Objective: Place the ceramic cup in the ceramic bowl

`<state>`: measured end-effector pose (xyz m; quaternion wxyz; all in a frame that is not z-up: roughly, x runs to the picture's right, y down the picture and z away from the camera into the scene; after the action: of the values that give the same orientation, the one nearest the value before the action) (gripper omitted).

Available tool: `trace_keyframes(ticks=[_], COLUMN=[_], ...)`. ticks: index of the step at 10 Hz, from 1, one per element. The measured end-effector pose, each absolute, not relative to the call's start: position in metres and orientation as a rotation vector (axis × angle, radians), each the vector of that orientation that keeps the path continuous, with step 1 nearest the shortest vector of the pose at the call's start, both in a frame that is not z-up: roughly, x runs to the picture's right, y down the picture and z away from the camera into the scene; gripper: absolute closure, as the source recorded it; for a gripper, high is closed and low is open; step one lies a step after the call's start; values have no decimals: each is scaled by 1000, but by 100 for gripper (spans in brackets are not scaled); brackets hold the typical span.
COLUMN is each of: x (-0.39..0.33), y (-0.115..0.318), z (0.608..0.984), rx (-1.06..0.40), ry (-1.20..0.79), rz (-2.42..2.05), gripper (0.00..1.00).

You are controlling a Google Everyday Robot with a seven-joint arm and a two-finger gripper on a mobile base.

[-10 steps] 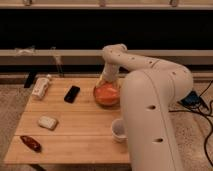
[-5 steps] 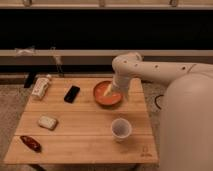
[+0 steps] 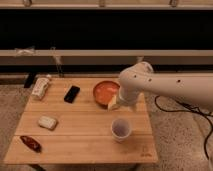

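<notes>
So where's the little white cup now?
In the camera view, the ceramic cup stands right of the table's middle, nearer us than the ceramic bowl; the tool hangs between them.

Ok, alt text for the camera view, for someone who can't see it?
The ceramic cup stands upright on the wooden table, in front of the ceramic bowl; the pincer hovers at the bowl's right edge, apart from the cup.
</notes>
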<state>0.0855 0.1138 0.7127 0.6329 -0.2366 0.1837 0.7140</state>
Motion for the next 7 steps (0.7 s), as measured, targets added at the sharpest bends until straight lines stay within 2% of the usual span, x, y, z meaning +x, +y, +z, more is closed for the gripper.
trace_keyframes(ticks=[2, 7], x=[95, 101], y=[140, 178], z=[700, 719], rx=[-557, -630], ry=[446, 508], rz=[1641, 1661], gripper=[20, 20])
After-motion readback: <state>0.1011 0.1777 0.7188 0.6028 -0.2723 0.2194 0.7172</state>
